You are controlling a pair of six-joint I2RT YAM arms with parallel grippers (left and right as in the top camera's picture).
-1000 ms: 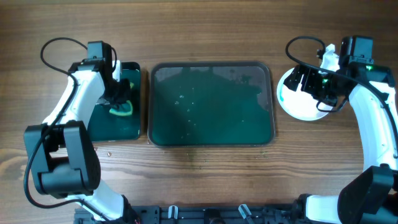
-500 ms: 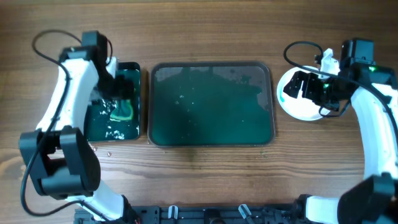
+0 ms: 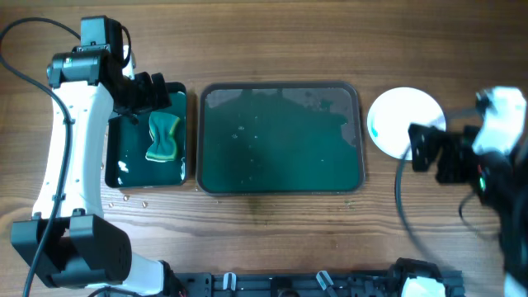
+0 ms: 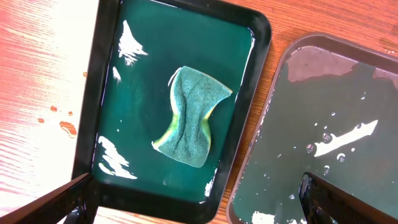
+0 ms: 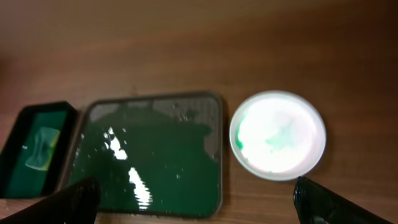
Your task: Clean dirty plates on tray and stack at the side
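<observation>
The left gripper (image 3: 153, 92) hung over the far left corner of the sponge tray (image 3: 136, 169), its fingers spread wide and grasping nothing. Below it the green-and-yellow sponge (image 4: 189, 117) lay loose in the shallow water of that tray, pinched at the waist. Just to the right, the large tray (image 3: 280, 157) held only a film of water and a few droplets, with no plate on it.

To the right of the tray, a white plate (image 3: 404, 115) sat on the table. From above it could not be told whether others lay stacked under it. The right wrist view showed a faint green trace near its left edge and middle. The right gripper (image 3: 433, 153) was blurred, near the plate's near right side and apart from it, its fingers wide and empty.

With the tray bare and both grippers free, the job looked to be at or near its end. The pale smear on the top plate was the only doubt. If it counted as dirt, the next move would call for the left arm to close on the sponge and carry it across for another wipe. Otherwise, both arms only needed to pull clear.

The wood-grain table (image 3: 272, 41) bore small specks by the sponge tray's near left corner. Nothing of the room beyond it showed.
</observation>
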